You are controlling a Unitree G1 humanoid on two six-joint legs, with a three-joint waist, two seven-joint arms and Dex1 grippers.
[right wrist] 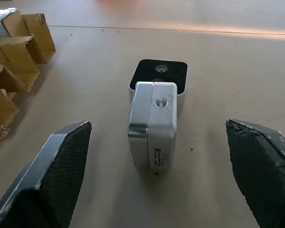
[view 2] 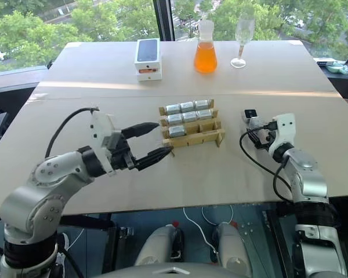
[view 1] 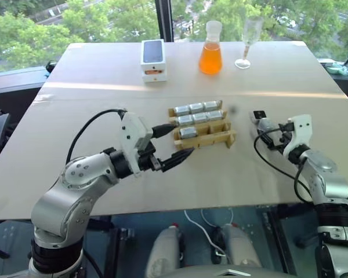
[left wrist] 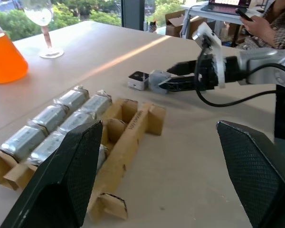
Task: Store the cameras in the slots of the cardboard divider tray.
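The cardboard divider tray (view 1: 219, 136) sits mid-table with several silver cameras (view 1: 197, 108) in its back two rows and one at the front left. My left gripper (view 1: 181, 140) is open just left of the tray's front corner and holds nothing. Two loose cameras lie to the right of the tray: a silver one (right wrist: 152, 126) standing on edge and a dark-faced one (right wrist: 159, 73) flat right behind it. My right gripper (right wrist: 157, 124) is open and points level at them, its fingers (right wrist: 57, 175) spread wide on either side of the silver camera and apart from it.
At the table's far side stand a white phone box (view 1: 153, 58), a flask of orange liquid (view 1: 210, 52) and a wine glass (view 1: 247, 40). A person (left wrist: 263, 23) holding a phone sits beyond the table's right side. The tray's front-right slots are empty.
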